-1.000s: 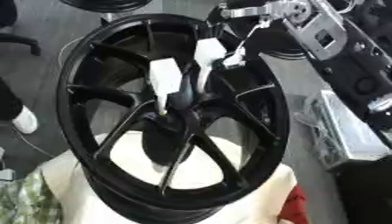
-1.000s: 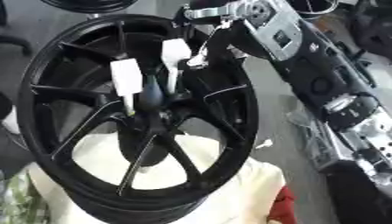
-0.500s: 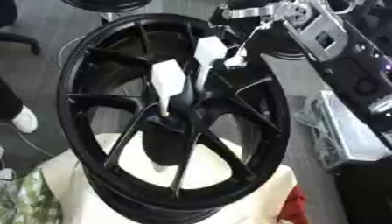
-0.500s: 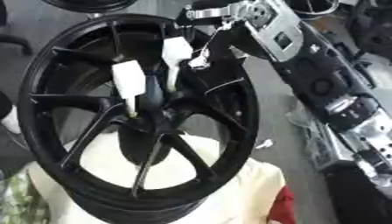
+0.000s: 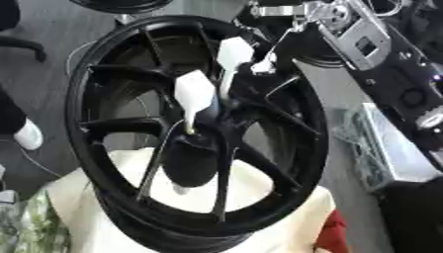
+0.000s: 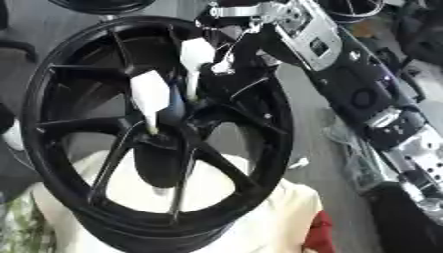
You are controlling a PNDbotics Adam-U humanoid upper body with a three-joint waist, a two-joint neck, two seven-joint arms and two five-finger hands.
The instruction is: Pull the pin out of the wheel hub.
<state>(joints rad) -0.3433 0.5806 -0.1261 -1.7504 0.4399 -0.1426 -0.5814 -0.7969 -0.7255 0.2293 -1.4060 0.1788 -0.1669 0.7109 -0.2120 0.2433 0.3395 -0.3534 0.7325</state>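
A large black spoked wheel (image 5: 86, 148) lies tilted on a cream cloth (image 5: 277, 207). Its hub (image 5: 192, 150) sits in the middle of the spokes. My right hand (image 5: 234, 53) reaches in from the upper right on a black and silver arm and hovers over the wheel's far right part, beside the rear one of two white blocks. Its white-tipped fingers (image 5: 195, 91) are pinched together around a dark stem. Thin pale pins run from the blocks down into the hub. The left hand shows in neither view.
A clear tray of metal parts (image 5: 389, 153) lies on the floor to the right. Something red (image 5: 333, 232) pokes out beside the cloth. Another wheel (image 5: 121, 4) lies at the top edge, and a person's white shoe (image 5: 26, 134) stands at the left.
The wheel has turned a little. My right hand stays beside the rear white block, and the blocks on their pins have turned with the wheel.
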